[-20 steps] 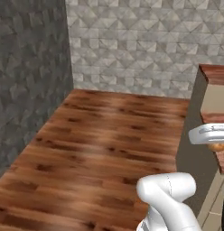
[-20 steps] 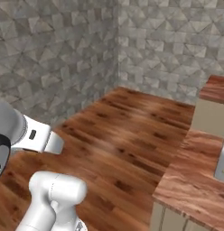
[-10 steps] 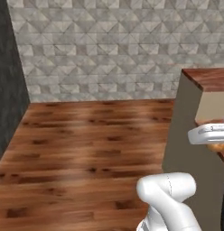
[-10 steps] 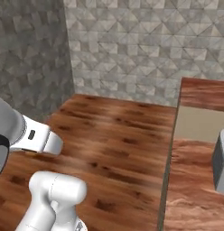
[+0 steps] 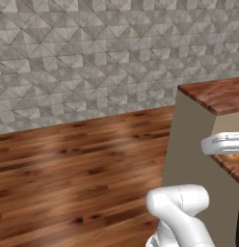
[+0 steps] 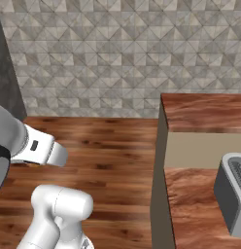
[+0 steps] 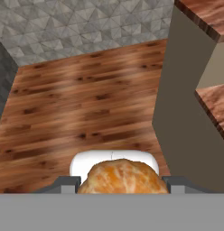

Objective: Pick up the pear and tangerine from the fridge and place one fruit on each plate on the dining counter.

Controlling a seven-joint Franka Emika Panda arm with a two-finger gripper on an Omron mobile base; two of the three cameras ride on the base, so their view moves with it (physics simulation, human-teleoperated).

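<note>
Even, bright rendered light; soft glossy sheen on the wood floor [image 5: 78, 159]; dark wall [image 6: 5, 73] shaded at left; sharp focus, no blur.

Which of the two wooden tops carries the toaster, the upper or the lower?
The lower worktop: the grey toaster stands on it, below the raised dining counter.

A home kitchen — a toaster [image 6: 232, 197] on a wood worktop [image 6: 197, 206] at lower right, tiled wall [image 6: 117, 53] behind, plank floor [image 5: 78, 164] at left.

Orange mottled tangerine [image 7: 123, 177], red-brown wood floor [image 5: 68, 164] & counter [image 6: 205, 112], grey triangle-tiled wall [image 6: 117, 53], grey toaster [image 6: 232, 194].
</note>
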